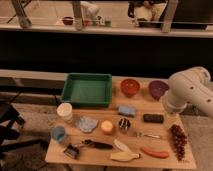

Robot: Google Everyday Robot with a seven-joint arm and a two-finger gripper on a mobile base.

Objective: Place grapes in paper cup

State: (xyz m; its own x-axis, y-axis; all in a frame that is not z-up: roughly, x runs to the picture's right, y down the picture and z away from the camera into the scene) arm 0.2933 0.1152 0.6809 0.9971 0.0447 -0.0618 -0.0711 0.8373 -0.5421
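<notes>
The grapes (178, 141), a long bunch of dark red-maroon berries, lie at the table's right front edge. The paper cup (65, 112), cream-white and upright, stands at the left side of the table, in front of the green tray. My white arm comes in from the right over the table's right end. My gripper (171, 119) hangs below the arm's thick white link, just behind and above the grapes, far from the cup.
A green tray (87, 89), a red bowl (130, 87) and a purple bowl (158, 89) line the back. A light-blue cup (58, 133), metal cup (124, 124), blue sponge (127, 110), orange carrot-like piece (155, 153), banana (124, 157) and black tools crowd the middle and front.
</notes>
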